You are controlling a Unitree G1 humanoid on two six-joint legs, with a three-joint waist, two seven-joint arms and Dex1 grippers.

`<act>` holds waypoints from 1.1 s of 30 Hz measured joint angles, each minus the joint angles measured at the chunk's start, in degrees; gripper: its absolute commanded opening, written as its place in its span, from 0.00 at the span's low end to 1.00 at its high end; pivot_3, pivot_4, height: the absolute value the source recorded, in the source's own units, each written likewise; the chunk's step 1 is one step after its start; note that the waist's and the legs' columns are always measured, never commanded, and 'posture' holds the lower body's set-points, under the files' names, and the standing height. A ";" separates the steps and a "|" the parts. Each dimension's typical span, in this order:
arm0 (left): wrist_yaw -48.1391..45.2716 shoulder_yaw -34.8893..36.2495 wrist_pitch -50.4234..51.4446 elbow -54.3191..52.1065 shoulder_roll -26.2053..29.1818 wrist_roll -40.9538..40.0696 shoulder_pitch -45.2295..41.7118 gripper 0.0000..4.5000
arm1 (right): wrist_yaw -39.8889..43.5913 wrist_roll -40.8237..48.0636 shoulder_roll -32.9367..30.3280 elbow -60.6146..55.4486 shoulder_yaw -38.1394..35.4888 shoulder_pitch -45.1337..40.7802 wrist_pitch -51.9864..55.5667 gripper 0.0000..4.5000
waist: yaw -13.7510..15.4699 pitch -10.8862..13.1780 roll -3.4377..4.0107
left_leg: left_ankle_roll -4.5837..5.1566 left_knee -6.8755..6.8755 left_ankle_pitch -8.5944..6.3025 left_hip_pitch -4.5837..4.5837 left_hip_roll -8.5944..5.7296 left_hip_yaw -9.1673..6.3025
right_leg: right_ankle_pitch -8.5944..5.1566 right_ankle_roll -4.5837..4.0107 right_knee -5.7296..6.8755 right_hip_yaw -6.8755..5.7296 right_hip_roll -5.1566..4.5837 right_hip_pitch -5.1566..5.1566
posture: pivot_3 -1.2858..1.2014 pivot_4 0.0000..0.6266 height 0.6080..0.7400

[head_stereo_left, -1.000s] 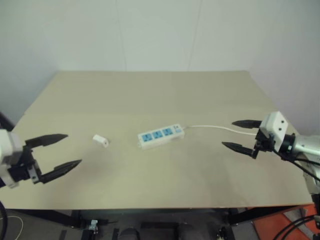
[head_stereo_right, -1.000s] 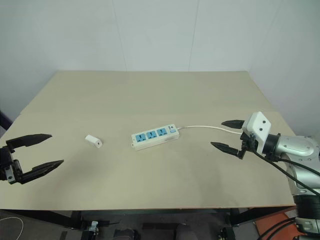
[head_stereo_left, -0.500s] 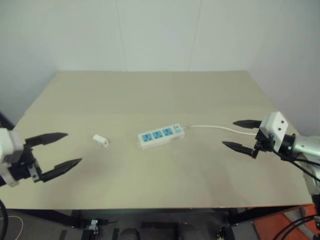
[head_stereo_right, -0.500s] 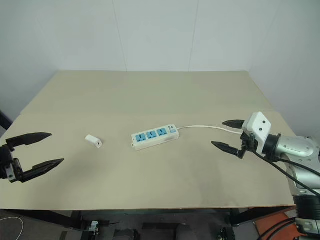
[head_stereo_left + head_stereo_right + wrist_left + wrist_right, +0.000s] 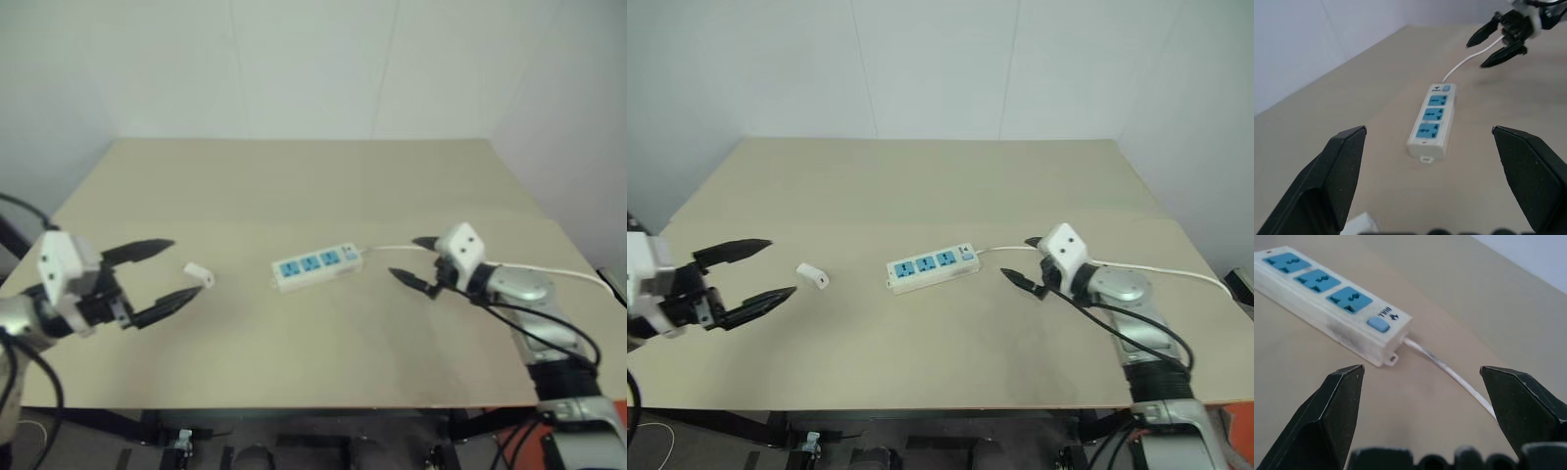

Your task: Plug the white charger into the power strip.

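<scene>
The power strip (image 5: 315,266) is lying just ahead of the gaping, empty right gripper (image 5: 412,262), likely skidding if nudged. The white charger (image 5: 198,275) is lying just ahead of and below the fingertips of the spread, empty left gripper (image 5: 171,270), perhaps tipping.

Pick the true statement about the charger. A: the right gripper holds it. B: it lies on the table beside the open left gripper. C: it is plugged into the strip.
B: the charger lies loose on the table, near the open left gripper, apart from the strip.
</scene>
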 measured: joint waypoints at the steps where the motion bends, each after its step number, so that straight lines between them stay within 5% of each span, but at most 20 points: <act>1: 0.27 -1.35 -0.16 0.20 -0.38 0.43 -1.10 1.00 | -0.48 -0.58 0.83 0.81 0.29 -0.76 0.00 0.99 | 0.00 0.00 0.00 | 0.00 0.00 0.00 0.00 0.00 0.00 | 0.04 -0.07 0.00 0.00 0.00 0.00 | 0.52 0.24 1.00; 11: 0.87 -8.11 -1.49 1.14 -3.51 1.77 -5.96 1.00 | -18.03 -14.90 11.25 20.21 8.06 -15.40 2.09 0.99 | -0.99 0.00 0.00 | 0.00 0.00 0.00 -0.08 0.00 -0.04 | 0.09 -0.13 0.02 0.01 0.04 -0.07 | 0.52 0.24 1.00; 16: 0.88 -8.22 -1.72 1.70 -3.61 1.88 -6.18 1.00 | -20.21 -18.45 13.34 31.71 9.58 -21.13 0.14 0.99 | -1.13 0.00 0.00 | 0.00 0.00 0.00 -0.18 0.00 -0.04 | 0.10 -0.13 0.02 0.02 0.03 -0.17 | 0.52 0.24 1.00; 24: 0.94 -8.24 -2.49 1.56 -4.23 2.22 -5.59 1.00 | -14.20 -16.10 16.32 38.26 7.88 -24.47 -2.69 0.99 | -1.78 0.00 0.00 | 0.01 -0.01 0.00 -0.13 0.02 -0.04 | 0.11 -0.13 0.06 0.02 0.05 -0.16 | 0.52 0.24 1.00; 33: 0.95 -7.90 -2.89 1.00 -4.23 2.23 -3.90 1.00 | 1.46 -12.41 11.73 16.52 9.06 -12.55 0.57 0.99 | -1.44 0.00 0.01 | 0.01 -0.01 0.00 -0.16 0.02 -0.05 | 0.11 -0.11 0.07 0.01 0.05 -0.20 | 0.52 0.24 1.00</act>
